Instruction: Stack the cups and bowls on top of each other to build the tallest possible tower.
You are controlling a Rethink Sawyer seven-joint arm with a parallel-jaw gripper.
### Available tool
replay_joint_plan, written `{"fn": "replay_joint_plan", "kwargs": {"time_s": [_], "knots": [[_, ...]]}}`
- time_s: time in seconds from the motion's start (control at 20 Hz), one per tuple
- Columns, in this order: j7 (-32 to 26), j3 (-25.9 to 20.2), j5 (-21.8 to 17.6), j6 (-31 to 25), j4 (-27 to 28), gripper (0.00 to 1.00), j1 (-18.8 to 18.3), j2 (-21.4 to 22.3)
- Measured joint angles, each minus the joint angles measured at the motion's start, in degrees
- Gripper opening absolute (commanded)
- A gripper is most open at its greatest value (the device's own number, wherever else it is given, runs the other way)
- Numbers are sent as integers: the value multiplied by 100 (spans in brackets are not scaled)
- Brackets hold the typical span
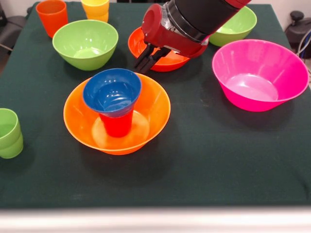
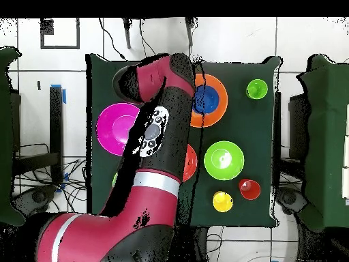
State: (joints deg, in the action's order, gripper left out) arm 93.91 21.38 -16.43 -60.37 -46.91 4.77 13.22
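Front view: six bowls (image 1: pixel 116 114), four cups (image 1: pixel 9 133).

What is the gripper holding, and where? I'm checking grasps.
Nothing: the gripper hangs with its fingers together, empty, just behind the blue bowl.

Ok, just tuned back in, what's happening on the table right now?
The arm is building a tower. A red cup stands upright in the large orange bowl, with the small blue bowl sitting on top of it. The gripper hangs just behind the tower, holding nothing; its fingers look close together. The light green cup, pink bowl and the other bowls and cups sit unstacked around it.
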Motion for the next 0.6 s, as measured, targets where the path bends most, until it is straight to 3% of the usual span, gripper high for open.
{"fn": "replay_joint_plan", "kwargs": {"time_s": [0.1, 0.15, 0.6], "knots": [[0, 0, 0, 0, 0, 0, 0, -1], [0, 0, 0, 0, 0, 100, 0, -1], [0, 3, 0, 0, 0, 100, 0, -6]]}}
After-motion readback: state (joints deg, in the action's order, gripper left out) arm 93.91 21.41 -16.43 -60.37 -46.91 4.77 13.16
